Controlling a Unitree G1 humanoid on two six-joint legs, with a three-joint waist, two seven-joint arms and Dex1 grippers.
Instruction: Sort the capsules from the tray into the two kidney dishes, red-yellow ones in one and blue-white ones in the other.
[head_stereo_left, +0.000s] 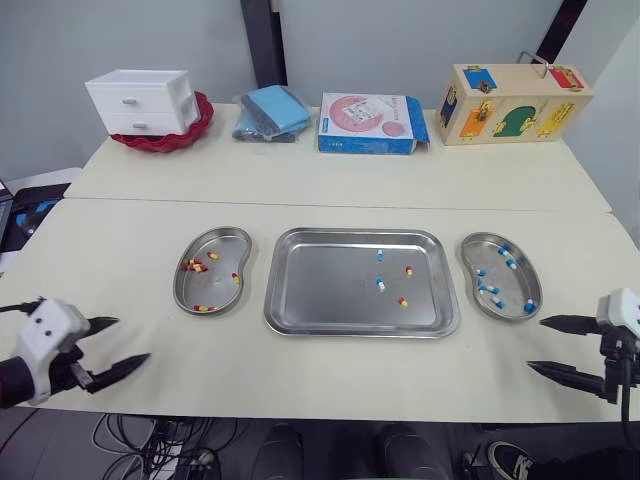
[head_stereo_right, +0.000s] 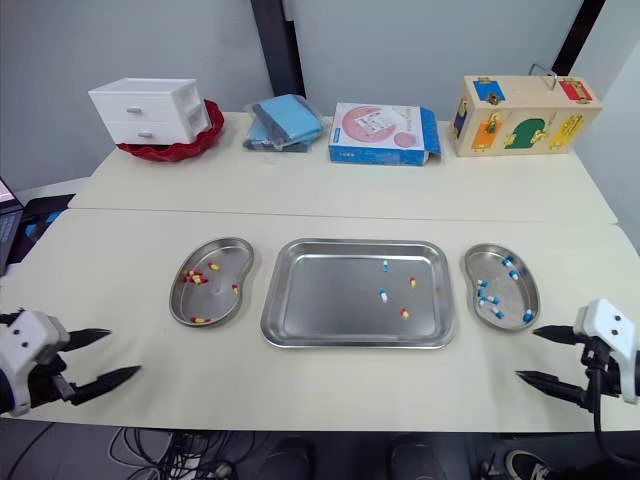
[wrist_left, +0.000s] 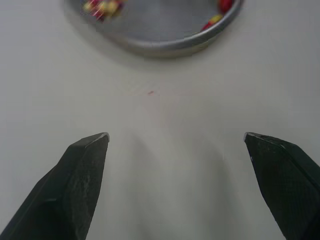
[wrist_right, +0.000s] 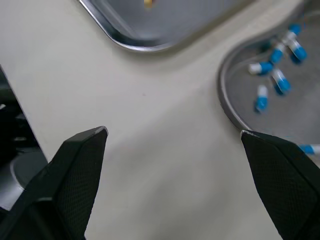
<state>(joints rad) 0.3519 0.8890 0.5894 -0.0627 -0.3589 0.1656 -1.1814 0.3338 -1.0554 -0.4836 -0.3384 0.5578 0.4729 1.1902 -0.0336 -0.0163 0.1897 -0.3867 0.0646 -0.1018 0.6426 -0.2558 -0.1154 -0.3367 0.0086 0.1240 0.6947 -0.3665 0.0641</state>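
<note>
We seem to be in a lab or test room: two plain tables (head_stereo_left: 300, 180) stand before a bare grey wall (head_stereo_left: 400, 40), a steel tray (head_stereo_left: 320, 290) lies between two kidney dishes (head_stereo_left: 218, 288), and loose cables (head_stereo_left: 150, 440) lie underneath.

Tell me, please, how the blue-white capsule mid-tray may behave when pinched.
The blue-white capsule looks smooth and rounded, so it probably rolls or skids on the tray's shiny metal. It looks tiny beside the open right gripper, so likely light and easily flicked away.
</note>
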